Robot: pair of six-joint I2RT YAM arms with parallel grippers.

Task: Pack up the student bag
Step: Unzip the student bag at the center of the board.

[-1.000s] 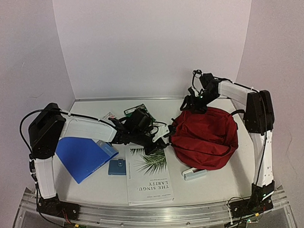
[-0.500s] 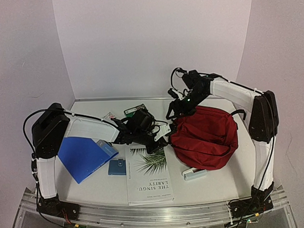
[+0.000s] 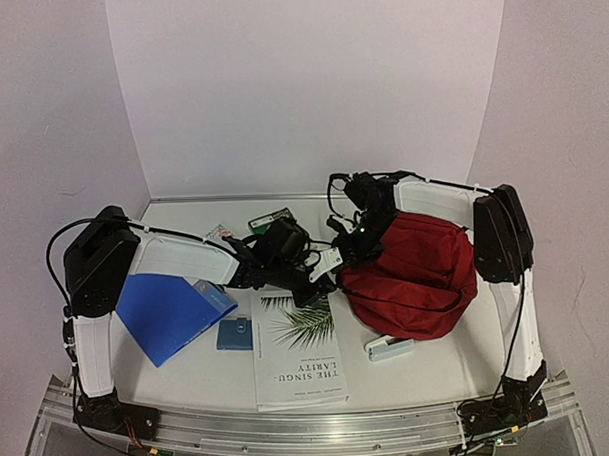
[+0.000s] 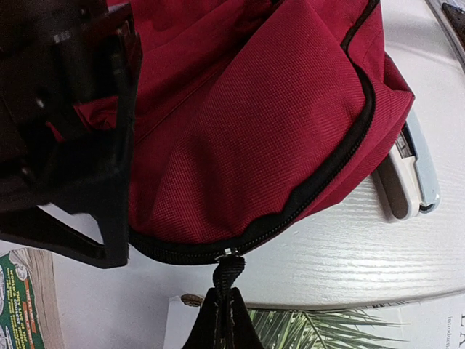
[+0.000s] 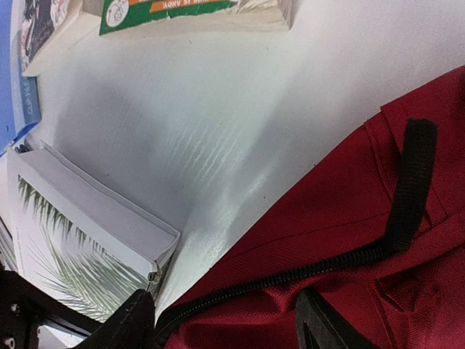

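"On the right half of the desk [image 3: 190, 377] lies the student bag [image 3: 416, 269], dark red, slumped on its side. Which gripper has it?"

"Left gripper [image 4: 222, 320]. Its jaws are pinched tight on the black zipper pull [image 4: 231, 267], right at the bag's near-left edge."

"And the right gripper [image 5: 232, 331]?"

"Jaws parted, fairly wide. The black zipper [image 5: 290, 275] and a fold of red fabric run between the two fingers [image 5: 138, 320]. Whether the tips press on the cloth I cannot tell; they sit at the picture's edge."

"How do the arms stand?"

"The left arm rises from its base at the near left, then stretches low across the desk to the right, wrist close beside the bag. The right arm climbs from the near right to a high elbow, its forearm reaching left over the bag, wrist bent down at the bag's far-left edge. Both grippers are near each other there."

"Count the rest."

"One bag, two arms. One blue folder [image 3: 167, 308] at the left, one small blue item [image 3: 233, 334] beside it, one white book with a palm leaf [image 3: 299, 353] in the middle, one green-covered book [image 3: 274, 221] further back, and one pale stapler [image 3: 389, 348] just in front of the bag's near side."
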